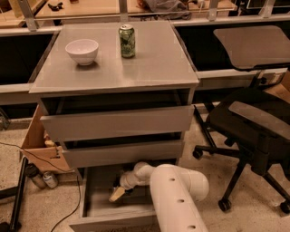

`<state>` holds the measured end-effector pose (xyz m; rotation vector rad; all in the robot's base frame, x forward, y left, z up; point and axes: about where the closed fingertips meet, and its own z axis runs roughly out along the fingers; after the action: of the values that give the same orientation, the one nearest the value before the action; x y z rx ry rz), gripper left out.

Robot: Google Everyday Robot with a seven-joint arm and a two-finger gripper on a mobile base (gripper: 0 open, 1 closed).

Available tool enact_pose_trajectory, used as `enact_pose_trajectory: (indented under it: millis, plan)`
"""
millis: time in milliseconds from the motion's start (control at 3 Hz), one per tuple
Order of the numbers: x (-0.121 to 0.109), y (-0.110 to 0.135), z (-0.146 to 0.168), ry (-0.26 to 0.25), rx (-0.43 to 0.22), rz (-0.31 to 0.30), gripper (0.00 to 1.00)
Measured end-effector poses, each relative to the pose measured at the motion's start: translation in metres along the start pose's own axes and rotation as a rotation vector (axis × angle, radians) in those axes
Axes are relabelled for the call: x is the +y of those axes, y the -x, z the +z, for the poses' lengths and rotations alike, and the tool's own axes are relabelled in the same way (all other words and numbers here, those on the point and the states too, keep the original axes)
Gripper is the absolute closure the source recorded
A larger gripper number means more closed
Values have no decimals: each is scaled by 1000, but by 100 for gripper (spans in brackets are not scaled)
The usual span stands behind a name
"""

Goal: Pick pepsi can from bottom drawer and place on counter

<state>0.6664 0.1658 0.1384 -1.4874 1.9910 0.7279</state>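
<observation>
The bottom drawer (96,199) is pulled open below the two upper grey drawers. My white arm reaches down into it from the front right. My gripper (118,193) is inside the drawer, low over its floor near the middle, with its tan tip pointing left and down. The pepsi can does not show; the wrist and gripper cover that part of the drawer. The grey counter (149,63) on top of the cabinet carries a green can (127,41) and a white bowl (82,50).
A black office chair (253,122) stands close on the right of the cabinet. An open cardboard box (38,142) and bottles (44,179) sit on the floor at the left, with a black pole and cable. A wooden bench (90,7) runs behind.
</observation>
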Motion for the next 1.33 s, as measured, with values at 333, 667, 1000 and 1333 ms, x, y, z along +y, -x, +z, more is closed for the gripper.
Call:
enact_pose_trajectory:
  millis: [333, 667, 1000, 1333]
  plan:
    - [-3, -8, -1, -19, 17, 19, 0]
    - [-5, -13, -8, -44, 19, 26, 18]
    - [-4, -16, -17, -70, 7, 25, 42]
    - [-2, -14, -29, -92, -18, 11, 66]
